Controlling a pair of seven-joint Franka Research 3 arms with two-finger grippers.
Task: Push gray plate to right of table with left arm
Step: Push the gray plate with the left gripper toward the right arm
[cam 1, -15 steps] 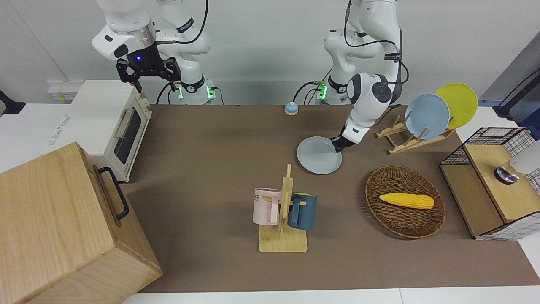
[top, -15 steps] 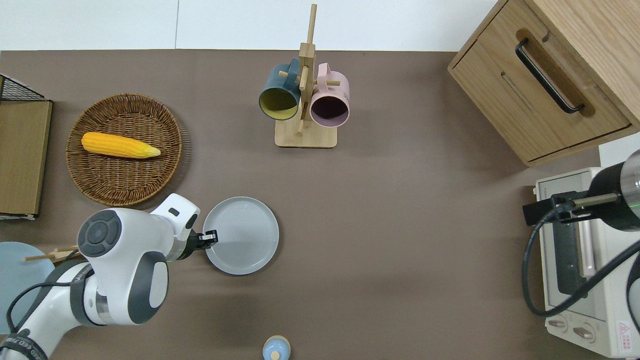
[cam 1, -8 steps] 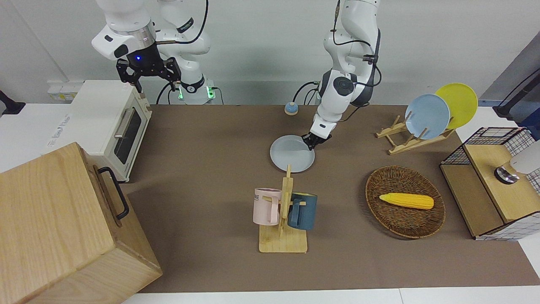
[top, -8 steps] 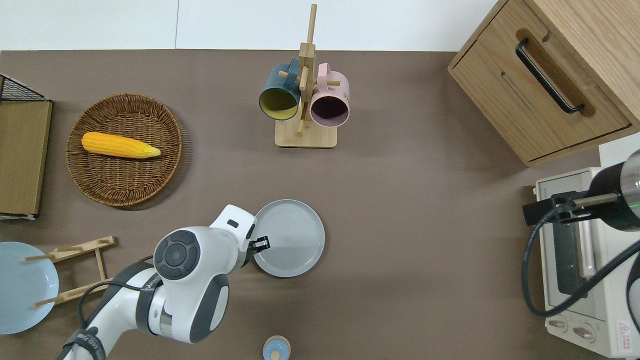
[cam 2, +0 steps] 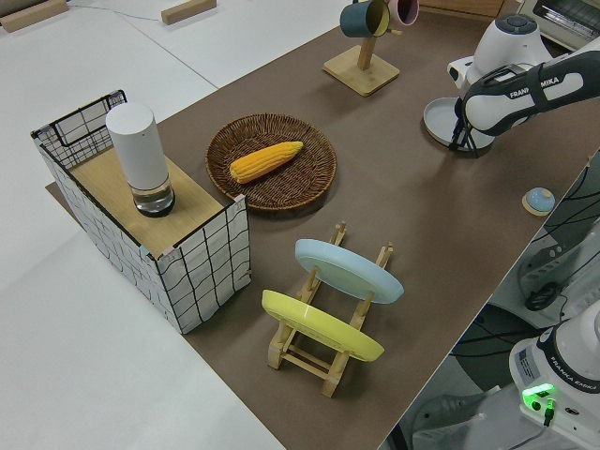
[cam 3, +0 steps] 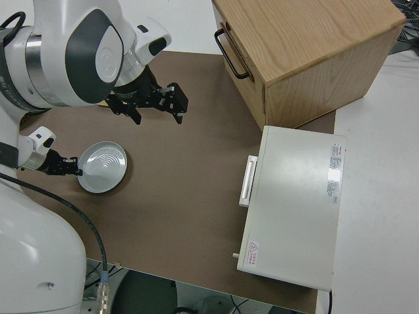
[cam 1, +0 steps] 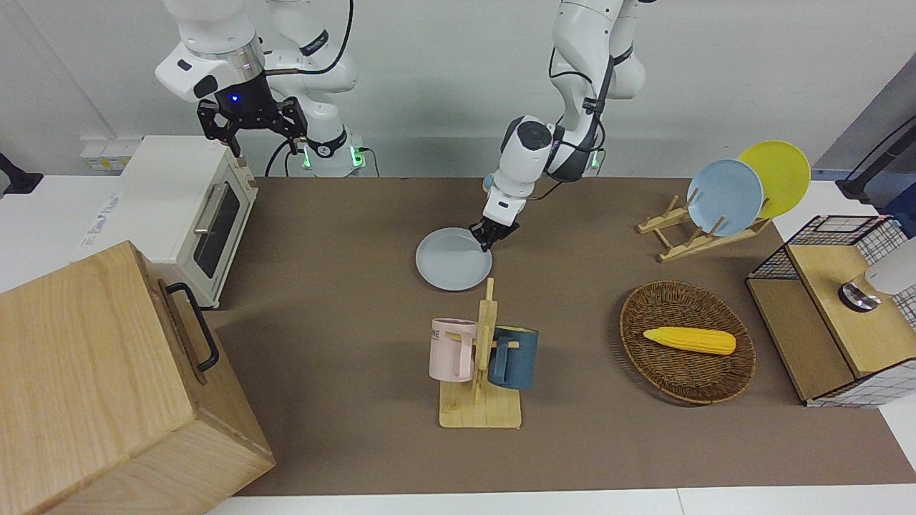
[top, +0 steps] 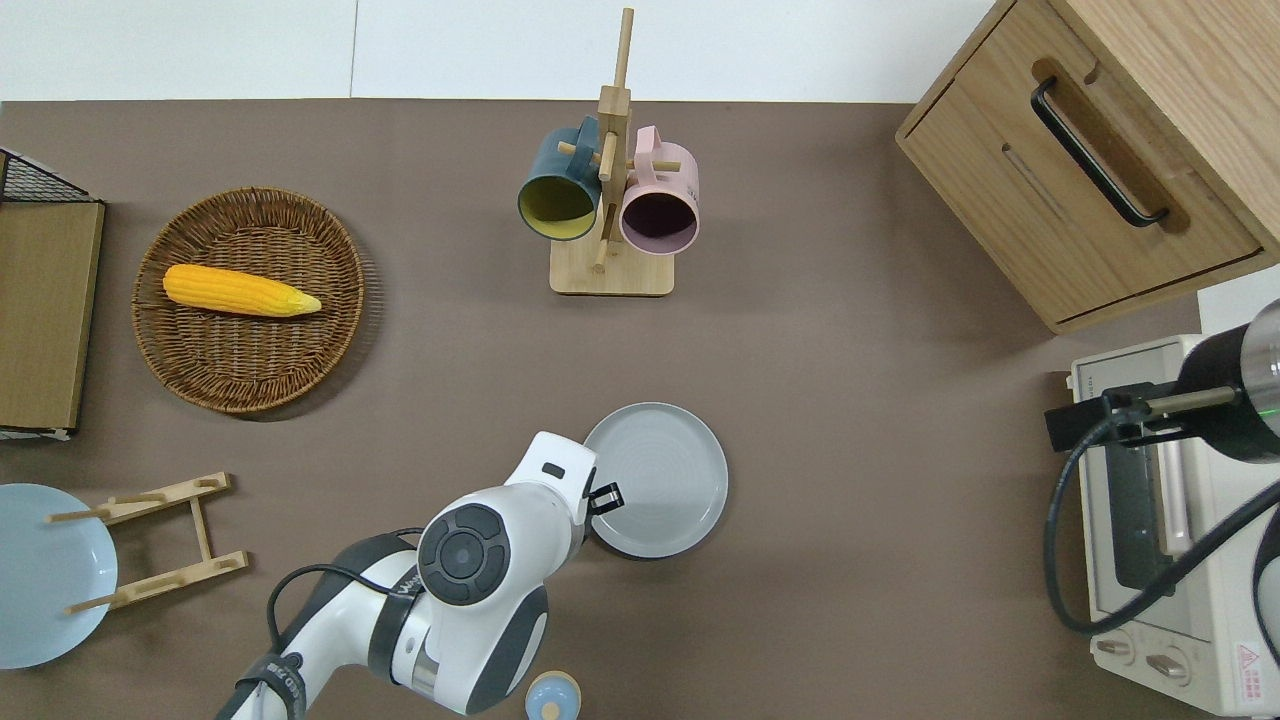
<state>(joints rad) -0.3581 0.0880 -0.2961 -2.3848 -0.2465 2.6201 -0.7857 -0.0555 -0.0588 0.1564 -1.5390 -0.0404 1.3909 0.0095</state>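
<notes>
The gray plate [cam 1: 454,268] [top: 655,480] [cam 3: 102,167] lies flat on the brown table [cam 1: 343,236], about mid-table and nearer to the robots than the mug rack. My left gripper [cam 1: 491,239] [top: 605,497] [cam 2: 459,141] is low at table height. It is shut, with its tips against the plate's rim on the side toward the left arm's end. The left arm's white wrist hides a small part of that rim in the overhead view. My right gripper [cam 1: 250,136] [cam 3: 147,108] is parked, fingers spread open and holding nothing.
A wooden mug rack [cam 1: 479,357] holds a pink and a blue mug. Toward the left arm's end are a wicker basket with corn [cam 1: 687,342] and a plate rack [cam 1: 723,197] with a sky-blue and a yellow plate. A toaster oven [cam 1: 186,207] and a wooden cabinet [cam 1: 107,386] fill the right arm's end.
The left gripper and the gray plate have slid together across the table toward the right arm's end, from beside the basket to mid-table. The right arm has stayed still.
</notes>
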